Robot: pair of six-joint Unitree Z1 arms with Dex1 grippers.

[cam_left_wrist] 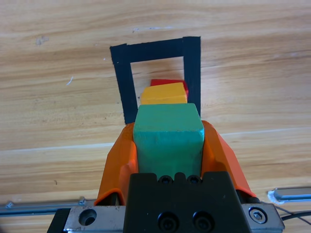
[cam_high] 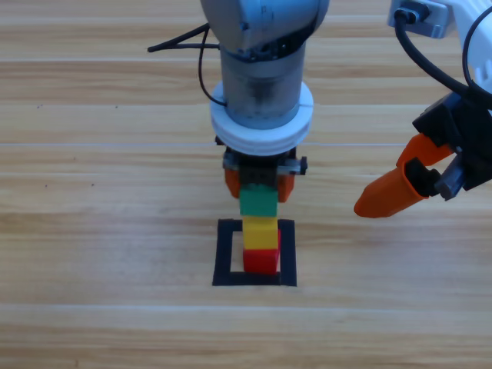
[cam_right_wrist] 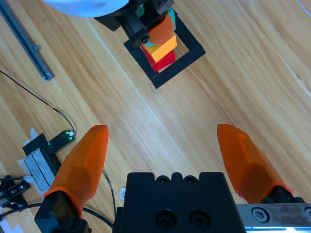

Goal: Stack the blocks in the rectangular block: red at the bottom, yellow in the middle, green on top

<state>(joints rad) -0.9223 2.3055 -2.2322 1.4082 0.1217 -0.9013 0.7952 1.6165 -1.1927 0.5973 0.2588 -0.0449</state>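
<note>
While the left pincer (cam_left_wrist: 168, 145) clamps green (cam_high: 258, 201), it seemingly hovers just above yellow (cam_high: 260, 233) over red (cam_high: 261, 260).

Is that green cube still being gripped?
Yes: the left gripper has its orange jaws pressed against both sides of the green cube just above the yellow.

The high view looks steeply down on the pale wooden bench (cam_high: 92, 231) from above. The left wrist view sits close behind the left hand (cam_left_wrist: 168, 141), facing along it to the square outline of black tape (cam_left_wrist: 127, 82) just ahead. The right wrist view looks down from farther off, past its own spread right hand (cam_right_wrist: 167, 150). All three share the taped square.
</note>
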